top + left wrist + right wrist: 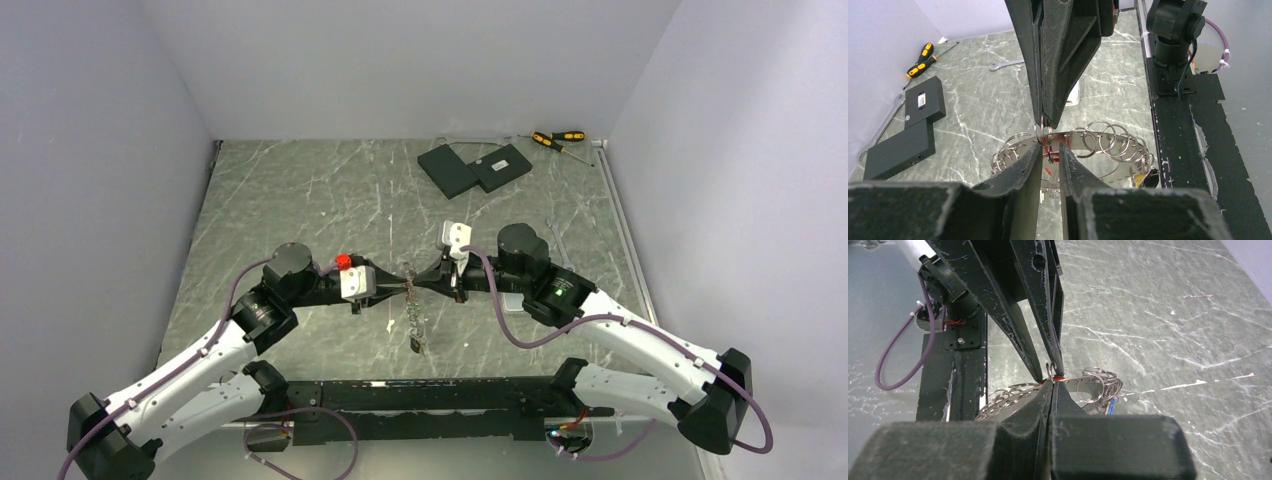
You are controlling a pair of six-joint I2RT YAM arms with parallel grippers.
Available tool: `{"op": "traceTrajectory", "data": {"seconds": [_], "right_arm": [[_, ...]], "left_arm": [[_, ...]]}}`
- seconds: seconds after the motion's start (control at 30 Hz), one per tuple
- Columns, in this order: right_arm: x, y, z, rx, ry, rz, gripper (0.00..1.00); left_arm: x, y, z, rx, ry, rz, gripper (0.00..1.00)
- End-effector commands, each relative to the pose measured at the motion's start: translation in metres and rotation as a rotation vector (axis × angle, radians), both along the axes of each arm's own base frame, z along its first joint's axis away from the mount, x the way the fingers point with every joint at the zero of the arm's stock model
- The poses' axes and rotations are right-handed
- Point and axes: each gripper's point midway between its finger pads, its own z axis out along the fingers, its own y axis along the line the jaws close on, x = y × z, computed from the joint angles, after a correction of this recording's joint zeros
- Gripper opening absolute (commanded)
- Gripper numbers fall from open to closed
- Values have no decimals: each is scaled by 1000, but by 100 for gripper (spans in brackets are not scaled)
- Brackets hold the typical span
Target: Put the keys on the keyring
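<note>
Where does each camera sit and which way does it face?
Top external: above and behind the robot, looking down at the table; left arm and right arm show, left claw and right claw meeting at the keyring.
Left wrist: on the left arm, looking along its fingers at the right claw.
Right wrist: on the right arm, looking along its fingers at the left claw.
Shared: both wrist views see the keyring, from opposite sides.

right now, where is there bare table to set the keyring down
Bare: the table's far left, between the left wall, the black slabs and the left arm. Crowded: the centre, where it meets the right arm at the keyring, and the far right corner with the slabs and screwdrivers.
</note>
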Motion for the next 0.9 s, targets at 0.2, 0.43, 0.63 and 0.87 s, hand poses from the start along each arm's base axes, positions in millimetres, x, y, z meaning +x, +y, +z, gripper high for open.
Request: {"op": "traceTrajectory", "data": {"seconds": [0.2, 0.43, 0.63, 0.87], "right_arm": [[0, 10, 44, 121, -93, 31, 0], [-1, 10, 44, 121, -91, 32, 0], [-3, 11, 41, 112, -84, 46, 0], [-8, 13, 24, 19, -43, 95, 21]], "left_arm": [[-2, -2, 13, -33, -14, -21, 19], [-4, -2, 11, -24, -16, -36, 0], [-4, -1, 12, -19, -28, -31, 0], [-3, -2, 8, 22, -16, -42, 0]]}}
